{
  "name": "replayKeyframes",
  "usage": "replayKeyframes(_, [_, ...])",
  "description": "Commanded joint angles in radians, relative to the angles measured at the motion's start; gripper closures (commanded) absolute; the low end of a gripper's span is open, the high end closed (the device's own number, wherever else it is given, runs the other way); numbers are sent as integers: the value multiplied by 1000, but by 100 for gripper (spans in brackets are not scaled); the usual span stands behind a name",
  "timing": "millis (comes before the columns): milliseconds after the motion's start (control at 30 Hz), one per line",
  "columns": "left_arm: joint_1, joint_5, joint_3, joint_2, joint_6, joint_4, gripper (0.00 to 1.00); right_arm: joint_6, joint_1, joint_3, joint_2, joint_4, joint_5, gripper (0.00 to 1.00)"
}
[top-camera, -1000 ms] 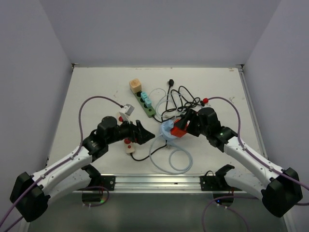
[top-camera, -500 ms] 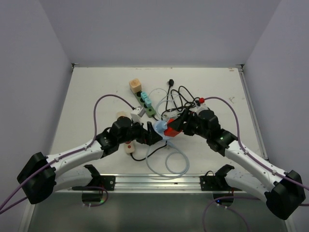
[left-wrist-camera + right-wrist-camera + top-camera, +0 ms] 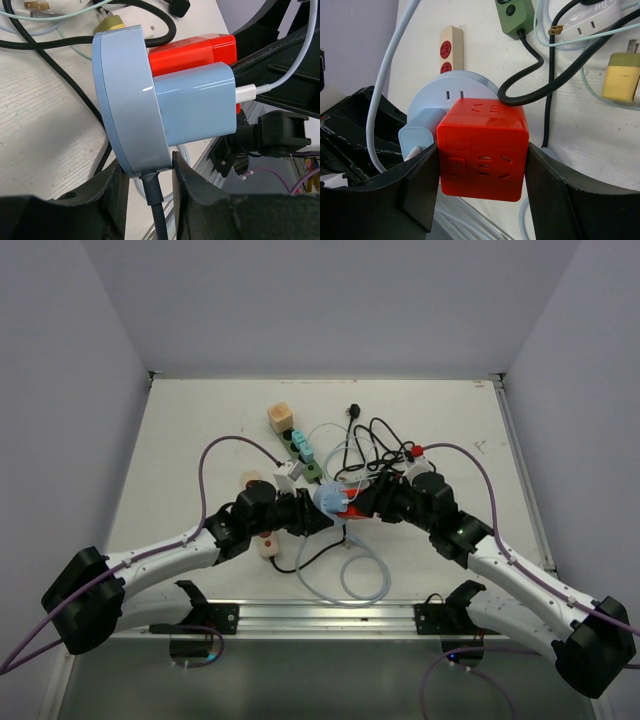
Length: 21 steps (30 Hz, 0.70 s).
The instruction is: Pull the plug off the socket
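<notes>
A round light-blue socket (image 3: 326, 497) hangs above the table between the two arms. A red cube plug (image 3: 349, 508) and a pale blue charger (image 3: 195, 110) sit side by side in its face. My left gripper (image 3: 147, 167) is shut on the socket's (image 3: 125, 100) lower rim, one finger on each face, right where its black cord (image 3: 155, 210) leaves. My right gripper (image 3: 481, 157) is shut on the red cube plug (image 3: 482, 145), with a finger flat on each side. Behind the cube the socket (image 3: 432, 95) shows two empty slots. A white cable (image 3: 247, 92) runs out of the charger.
A green power strip (image 3: 305, 455) with teal plugs lies behind, next to a wooden cube (image 3: 281, 417). A beige strip with red outlets (image 3: 268, 542) lies under the left arm. Black cables (image 3: 378, 445) tangle at centre right. A pale cable loop (image 3: 360, 575) lies near the metal rail (image 3: 320, 615).
The left gripper has moved right to the socket and closed from wide open onto its rim. The right arm has carried the red cube and the socket leftward.
</notes>
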Motion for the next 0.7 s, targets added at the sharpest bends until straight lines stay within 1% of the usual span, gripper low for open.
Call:
replayKeyframes(0, [-14,-33,16,-14,42,29,100,30,14,27,-13,128,4,100])
replayKeyframes(167, [-14,-76,8,-17,10,8,100,22,25,27,-5,117,29,100])
replayKeyframes(300, [-16,-164,20,-5,-20,-41,100,9,63,41,9,96,63,100])
replayKeyframes(367, [-16,-192,32,7,-9,-85,100,-10,87,64,26,85,84,100])
replayKeyframes(433, [-16,-270,68,23,6,-163,100,-22,127,84,38,45,130,100])
replayKeyframes(467, [-16,-319,84,26,14,-182,100,-27,141,100,52,34,156,100])
replayKeyframes(567, [-17,-394,97,29,28,-227,100,-36,193,125,82,25,193,100])
replayKeyframes(667, [-17,-424,103,26,34,-276,100,-38,206,130,96,22,201,100])
